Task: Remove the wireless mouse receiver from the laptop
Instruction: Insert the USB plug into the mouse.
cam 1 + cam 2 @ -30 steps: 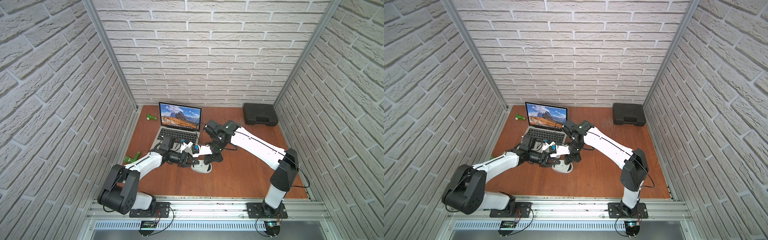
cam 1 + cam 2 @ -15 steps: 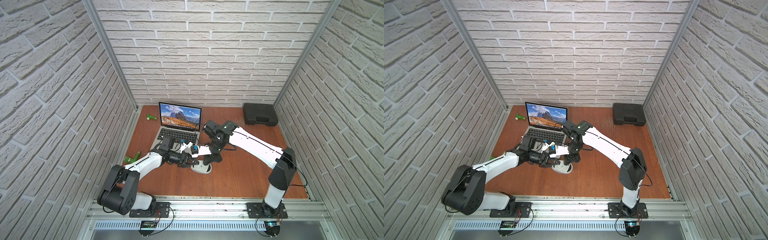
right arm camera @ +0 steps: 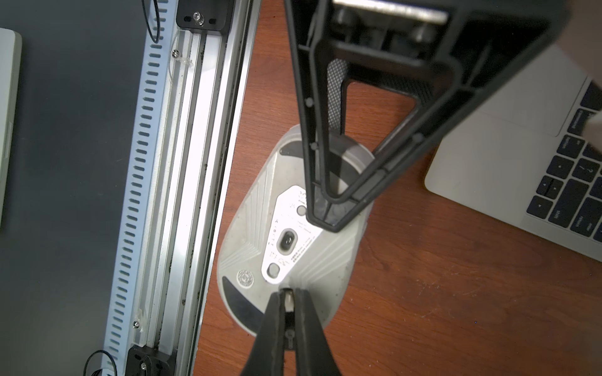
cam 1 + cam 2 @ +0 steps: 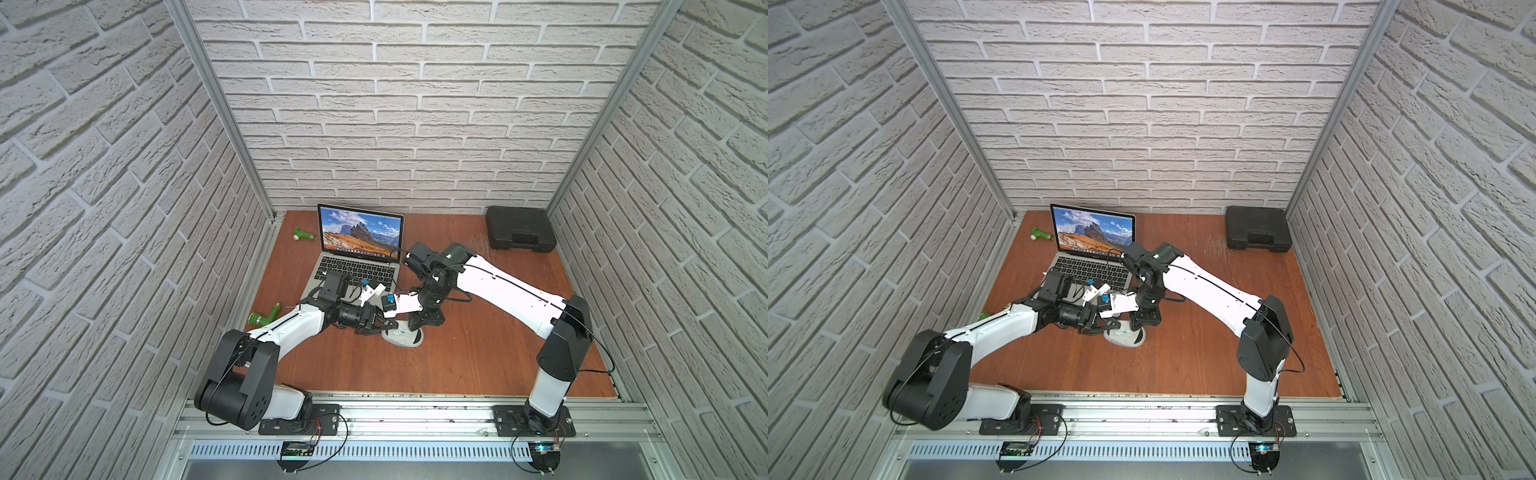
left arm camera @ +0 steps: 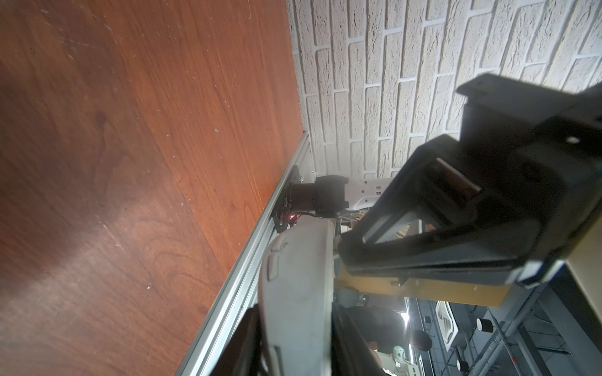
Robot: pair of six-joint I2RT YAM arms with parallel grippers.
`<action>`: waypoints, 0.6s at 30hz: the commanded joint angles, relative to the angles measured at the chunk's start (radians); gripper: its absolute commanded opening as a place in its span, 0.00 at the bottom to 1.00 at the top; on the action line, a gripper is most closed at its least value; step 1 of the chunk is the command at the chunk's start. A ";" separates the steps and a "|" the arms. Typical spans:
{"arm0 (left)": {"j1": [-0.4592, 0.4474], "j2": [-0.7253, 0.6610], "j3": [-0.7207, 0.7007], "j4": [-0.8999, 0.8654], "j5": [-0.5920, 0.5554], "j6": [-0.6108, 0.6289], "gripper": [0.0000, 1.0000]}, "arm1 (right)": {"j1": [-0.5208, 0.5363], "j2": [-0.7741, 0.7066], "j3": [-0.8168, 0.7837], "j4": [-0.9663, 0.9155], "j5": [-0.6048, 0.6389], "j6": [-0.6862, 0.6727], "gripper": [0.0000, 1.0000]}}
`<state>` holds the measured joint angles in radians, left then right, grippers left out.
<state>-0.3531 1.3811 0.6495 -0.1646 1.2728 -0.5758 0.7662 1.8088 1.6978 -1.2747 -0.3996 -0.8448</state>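
Note:
The silver laptop (image 4: pixel 357 257) stands open at the back left, and its front corner shows in the right wrist view (image 3: pixel 508 156). In front of it a light-grey mouse (image 4: pixel 405 337) (image 3: pixel 293 234) is held up in the air, underside up. My left gripper (image 5: pixel 293 341) (image 4: pixel 376 328) is shut on the mouse, one finger (image 3: pixel 325 208) across its underside. My right gripper (image 3: pixel 288 291) points down at the mouse's rear edge. It is shut on a tiny stub with a pale end, the wireless mouse receiver (image 3: pixel 288 297), which touches the mouse.
A black plastic case (image 4: pixel 519 235) sits at the back right. One green object (image 4: pixel 303 235) lies left of the laptop screen. A second green object (image 4: pixel 264 318) lies near the left wall. The aluminium rail (image 3: pixel 182 162) runs along the table's front edge, close to the mouse.
The right arm has shifted slightly to the left above the mouse. Both grippers keep their grips and the mouse has not moved.

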 commanded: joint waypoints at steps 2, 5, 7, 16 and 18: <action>0.012 -0.025 0.001 0.033 0.071 0.020 0.00 | 0.011 0.004 0.008 -0.039 0.065 0.018 0.02; 0.014 -0.025 0.002 0.035 0.071 0.020 0.00 | 0.016 0.009 0.016 -0.041 0.089 0.024 0.02; 0.014 -0.023 0.001 0.035 0.071 0.020 0.00 | 0.020 0.012 0.020 -0.041 0.098 0.027 0.02; 0.015 -0.025 0.000 0.035 0.072 0.020 0.00 | 0.049 0.040 0.056 -0.068 0.165 0.038 0.02; 0.017 -0.023 0.000 0.035 0.071 0.019 0.00 | 0.060 0.052 0.073 -0.083 0.170 0.038 0.02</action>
<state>-0.3466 1.3811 0.6495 -0.1612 1.2652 -0.5762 0.8143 1.8339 1.7473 -1.2995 -0.2913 -0.8188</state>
